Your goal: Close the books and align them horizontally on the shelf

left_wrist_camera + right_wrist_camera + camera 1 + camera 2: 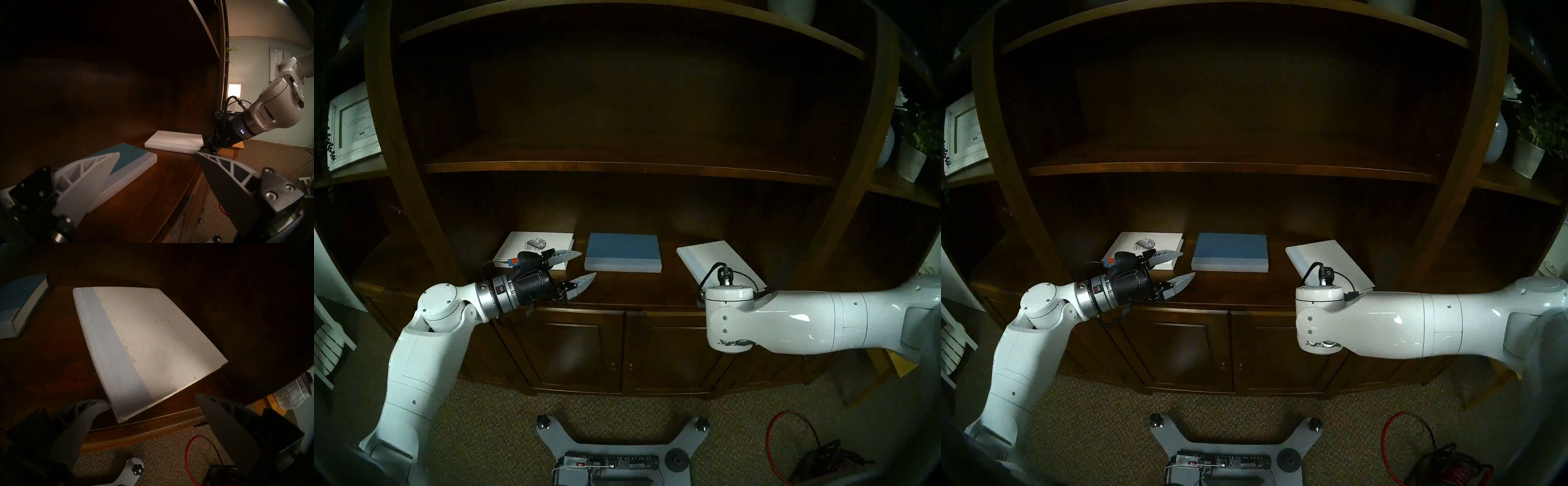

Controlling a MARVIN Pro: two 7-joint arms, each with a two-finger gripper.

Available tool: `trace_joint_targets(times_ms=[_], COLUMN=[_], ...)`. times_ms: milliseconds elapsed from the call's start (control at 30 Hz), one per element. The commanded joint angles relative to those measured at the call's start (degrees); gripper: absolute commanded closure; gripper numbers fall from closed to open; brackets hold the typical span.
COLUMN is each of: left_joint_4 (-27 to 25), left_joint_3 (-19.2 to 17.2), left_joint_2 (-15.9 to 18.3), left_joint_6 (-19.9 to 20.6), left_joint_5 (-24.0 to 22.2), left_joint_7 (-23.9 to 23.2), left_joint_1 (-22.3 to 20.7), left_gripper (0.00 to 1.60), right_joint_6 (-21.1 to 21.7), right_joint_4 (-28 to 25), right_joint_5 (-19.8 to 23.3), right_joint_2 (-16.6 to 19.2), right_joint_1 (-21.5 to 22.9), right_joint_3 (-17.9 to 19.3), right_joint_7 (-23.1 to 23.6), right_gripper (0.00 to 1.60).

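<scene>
Three closed books lie flat in a row on the dark wooden shelf. The white book with the speckled emblem is at the left, the blue book is in the middle, and both lie square. The plain white book with a pale-blue spine lies at the right, turned askew. My left gripper is open and empty, between the emblem book and the blue book. My right gripper is open over the near corner of the askew white book; the head views hide it behind its wrist.
A thinner upper shelf board hangs above the books, with cabinet side posts on either side. A framed picture stands at far left, a potted plant at far right. A red cable and my base are on the carpet.
</scene>
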Motion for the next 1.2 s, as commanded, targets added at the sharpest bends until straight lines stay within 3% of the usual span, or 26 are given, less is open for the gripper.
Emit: trace_joint_targets(times_ms=[0,67,400,767,933,1167], left_joint_4=[-1.2,-1.19,-1.12,-1.19,-1.21,-1.24], left_joint_3=[-0.64,-0.67,-0.74,-0.88,-0.94,-1.01], left_joint_2=[0.09,0.04,-0.07,-0.22,-0.27,-0.35], left_joint_6=[0.09,0.08,-0.03,0.13,0.22,0.34], left_joint_5=[-0.49,-0.44,-0.27,-0.18,-0.16,-0.1], left_joint_7=[0.14,0.11,0.03,-0.08,-0.12,-0.18], left_joint_1=[-1.78,-1.77,-1.68,-1.78,-1.82,-1.84], left_gripper=[0.0,0.0,0.0,0.0,0.0,0.0], right_joint_6=[-2.88,-4.05,-6.19,-6.65,-5.87,-4.95], right_joint_4=[-5.17,-8.81,-16.71,-28.38,-29.92,-26.47], right_joint_5=[-0.61,-0.43,-0.67,-4.95,-7.31,-7.29], right_joint_2=[4.0,3.94,1.8,10.2,12.54,11.68], right_joint_1=[3.34,3.54,3.71,5.04,6.98,9.17], right_joint_3=[1.78,2.03,3.14,-0.3,-0.47,2.14], right_joint_7=[-3.47,-3.47,-3.47,-3.47,-3.47,-3.47], right_gripper=[0.0,0.0,0.0,0.0,0.0,0.0])
